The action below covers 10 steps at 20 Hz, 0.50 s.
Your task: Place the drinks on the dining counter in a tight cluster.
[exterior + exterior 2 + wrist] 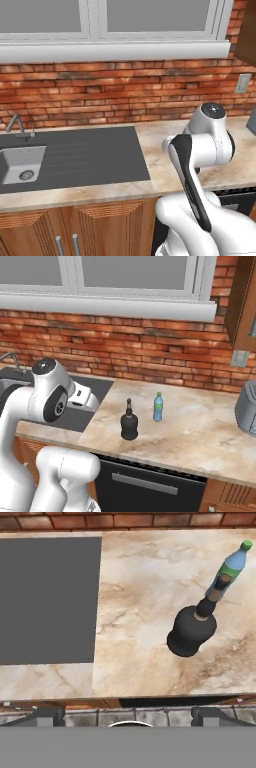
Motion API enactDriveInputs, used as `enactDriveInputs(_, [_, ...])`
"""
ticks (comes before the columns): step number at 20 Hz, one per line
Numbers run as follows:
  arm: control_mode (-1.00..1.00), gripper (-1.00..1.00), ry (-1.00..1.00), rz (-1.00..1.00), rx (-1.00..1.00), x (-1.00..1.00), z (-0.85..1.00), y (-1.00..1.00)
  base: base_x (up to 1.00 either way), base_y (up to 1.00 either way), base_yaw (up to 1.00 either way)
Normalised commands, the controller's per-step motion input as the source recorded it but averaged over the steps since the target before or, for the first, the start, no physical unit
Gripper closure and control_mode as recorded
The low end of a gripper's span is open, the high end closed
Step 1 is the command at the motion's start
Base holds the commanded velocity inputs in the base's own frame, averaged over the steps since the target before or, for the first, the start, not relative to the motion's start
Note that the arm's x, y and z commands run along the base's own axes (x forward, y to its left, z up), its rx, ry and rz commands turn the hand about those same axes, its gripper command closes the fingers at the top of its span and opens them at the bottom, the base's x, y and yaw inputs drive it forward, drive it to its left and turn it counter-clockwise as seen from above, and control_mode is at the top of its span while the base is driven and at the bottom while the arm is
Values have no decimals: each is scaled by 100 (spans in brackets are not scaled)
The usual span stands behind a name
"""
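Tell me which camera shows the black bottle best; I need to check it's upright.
The right base view: the black bottle stands upright in profile beside the blue bottle. The hand view looks down on it, foreshortened.

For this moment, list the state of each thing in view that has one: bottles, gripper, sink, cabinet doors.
Black bottle: upright on the counter, not held.
Blue bottle: upright, capped, just behind the black one, apart from it.
Gripper: fingers wide open, holding nothing.
Sink basin: nothing in it.
Cabinet doors: closed.
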Motion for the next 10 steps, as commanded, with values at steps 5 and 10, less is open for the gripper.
enactDriveInputs(5, [-100,-100,0,7,0,-30,0,-2,0,0,0])
enactDriveInputs(10, [-100,-100,0,26,1,-37,0,-14,0,0,0])
